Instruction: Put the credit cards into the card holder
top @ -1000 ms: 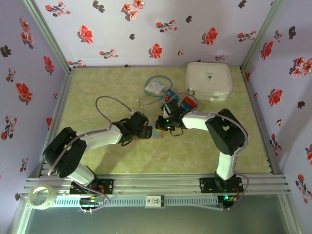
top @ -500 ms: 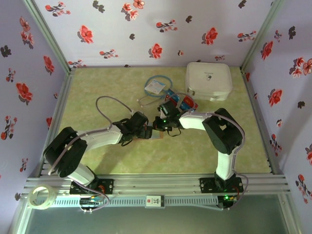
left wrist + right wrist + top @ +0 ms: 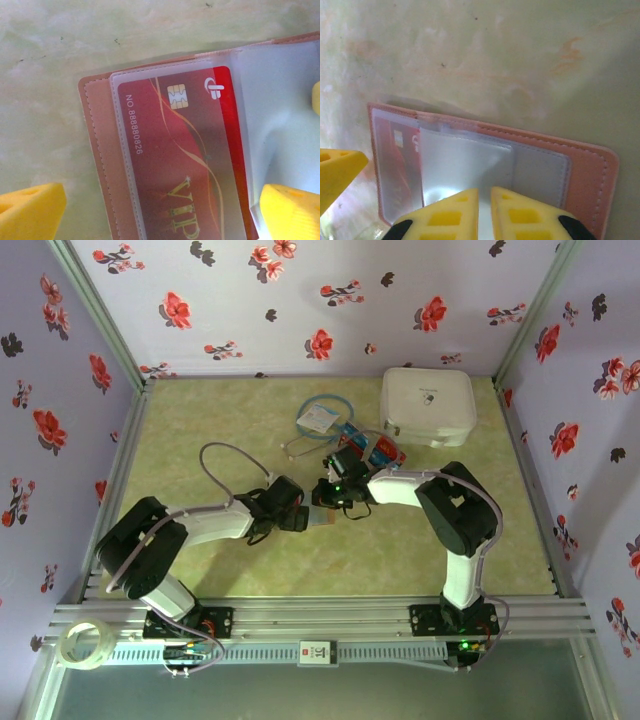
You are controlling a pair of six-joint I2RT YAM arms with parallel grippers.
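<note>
The card holder (image 3: 100,150) lies open on the green table, pinkish-tan, with one red credit card (image 3: 185,165) inside its left clear sleeve. My left gripper (image 3: 162,210) hangs open just above it, one yellow finger off each side of that card. A loose clear sleeve (image 3: 465,165) stands over the middle of the holder (image 3: 590,165). My right gripper (image 3: 484,200) is at this sleeve's near edge, its fingers only a narrow slit apart. From above, both grippers meet over the holder (image 3: 318,517). A red and blue packet lies behind the right gripper (image 3: 325,498).
A white tag with a blue cord loop (image 3: 320,420) lies at the back middle. The large white square case (image 3: 428,405) stands at the back right. A tape roll (image 3: 82,643) sits on the frame at the near left. Flowered walls enclose the table.
The right gripper has shifted a little left over the holder, and its fingers have parted slightly. The left arm has drawn back a little toward the near edge.
</note>
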